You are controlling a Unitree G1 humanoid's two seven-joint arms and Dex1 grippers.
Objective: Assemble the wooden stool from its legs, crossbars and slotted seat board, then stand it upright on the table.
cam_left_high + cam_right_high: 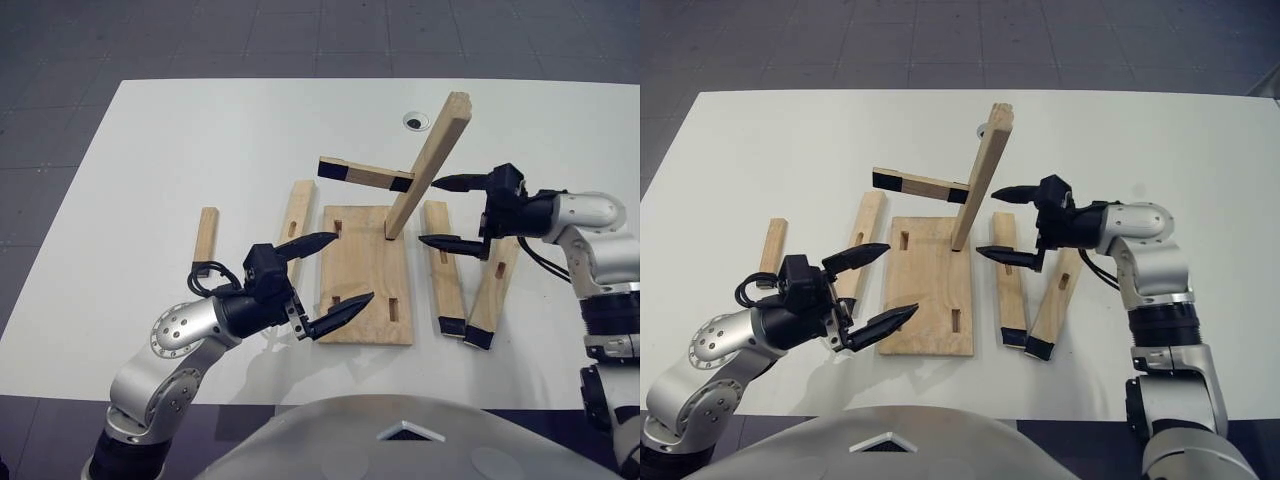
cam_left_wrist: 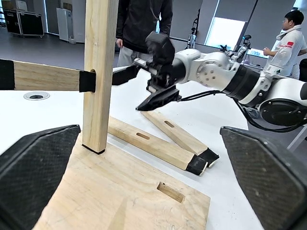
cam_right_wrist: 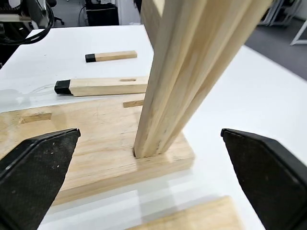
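Left claw (image 1: 355,267): spread wide and holding nothing, over the near left corner of the seat board.
Seat board (image 1: 375,230): lies flat on the worktop (image 1: 150,150), midway along its near edge, slots facing up.
Two loose legs (image 1: 443,265) (image 1: 495,290): flat on the worktop just right of the board. Their black tips point to the near edge and sit close together, while the far ends fan apart.
Right claw (image 1: 428,211): spread and holding nothing, above the far ends of those two legs and just right of the upright leg, not touching it.
Third loose leg (image 1: 297,210): flat beside the board's left edge.
Short bar (image 1: 206,238): flat on the worktop, further towards its left edge and apart from the rest.
Upright leg (image 1: 430,165): foot seated in the board's far right slot; it leans a little.
Crossbar (image 1: 365,174): black-ended, plugged into the upright leg's side, sticking out level over the board's far edge towards the left.
Cable hole (image 1: 413,120): in the worktop near its far edge.
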